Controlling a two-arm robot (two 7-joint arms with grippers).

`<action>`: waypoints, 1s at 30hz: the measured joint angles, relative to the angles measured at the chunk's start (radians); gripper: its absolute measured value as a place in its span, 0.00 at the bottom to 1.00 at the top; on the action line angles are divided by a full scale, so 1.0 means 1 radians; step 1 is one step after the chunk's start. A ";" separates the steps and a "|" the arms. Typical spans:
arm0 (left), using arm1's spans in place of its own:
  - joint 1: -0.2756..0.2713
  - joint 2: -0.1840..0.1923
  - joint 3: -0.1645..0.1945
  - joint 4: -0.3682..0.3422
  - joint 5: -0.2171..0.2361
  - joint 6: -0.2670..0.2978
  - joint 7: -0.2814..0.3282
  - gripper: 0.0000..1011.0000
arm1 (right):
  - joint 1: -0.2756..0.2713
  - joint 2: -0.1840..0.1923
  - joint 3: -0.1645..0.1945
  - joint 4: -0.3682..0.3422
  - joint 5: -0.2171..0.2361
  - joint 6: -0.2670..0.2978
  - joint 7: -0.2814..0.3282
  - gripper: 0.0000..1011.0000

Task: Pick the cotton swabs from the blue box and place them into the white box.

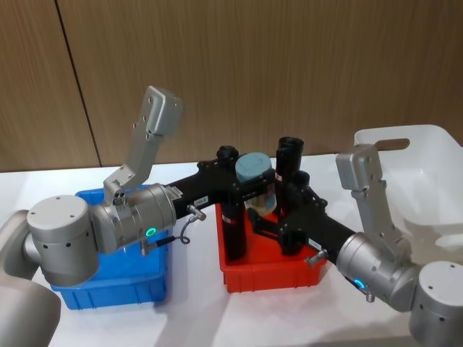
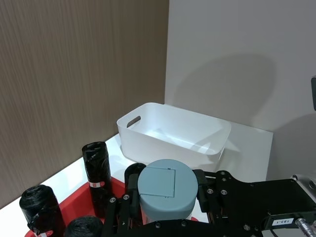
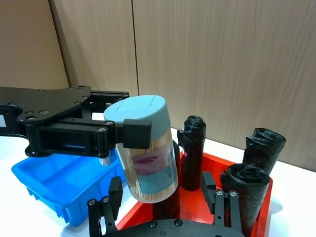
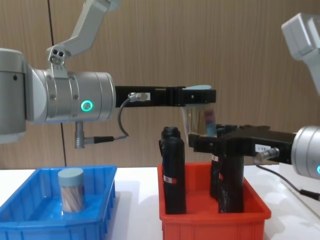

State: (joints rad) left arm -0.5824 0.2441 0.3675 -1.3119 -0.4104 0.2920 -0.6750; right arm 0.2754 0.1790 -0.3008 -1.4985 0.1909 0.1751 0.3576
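The left gripper (image 1: 253,189) reaches across from the robot's left and hangs above the red bin (image 1: 275,279); its fingers (image 3: 136,133) are clamped on 1 tub of cotton swabs (image 3: 148,158), just under the grey-blue lid. The tub is held clear of the bin, lid up, with its long axis close to upright and a slight tilt.

The right gripper (image 3: 162,190) comes in from the robot's right at the height of the tub's lower half; its fingers (image 3: 114,193) are apart, 1 on each side of the tub, and appear not to touch it. Black rolls (image 4: 173,170) stand in the red bin, below and beside the tub.

A 2nd tub (image 4: 71,190) stands upright in the blue box (image 4: 30,222) on the robot's left. The white box (image 1: 427,141) sits on the worktop (image 1: 195,303) at the robot's far right, beyond the right arm.

This reads as a handover in mid-air. The white box lies on the right arm's side, well apart from the left gripper, so the right arm is the nearer carrier. The tub already lies between the right fingers with its axis running across their closing line; the coming move probably calls for them to close on the clear body below the left fingers' hold, with the left fingers letting go only after that. The tilt and the smooth round wall could let the tub slip down among the rolls.
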 joint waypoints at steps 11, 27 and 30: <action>0.000 0.000 0.000 0.000 0.000 0.000 0.000 0.67 | 0.024 -0.016 -0.009 0.025 -0.009 -0.005 0.011 0.99; 0.000 0.000 0.000 0.000 0.000 0.000 0.000 0.66 | 0.040 -0.026 -0.019 0.037 -0.022 -0.014 0.025 0.80; 0.000 0.000 0.000 0.000 0.000 0.000 0.000 0.66 | 0.041 -0.027 -0.021 0.037 -0.024 -0.015 0.027 0.70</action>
State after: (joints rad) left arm -0.5823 0.2442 0.3675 -1.3119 -0.4102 0.2920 -0.6749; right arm 0.3168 0.1524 -0.3217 -1.4617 0.1671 0.1600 0.3848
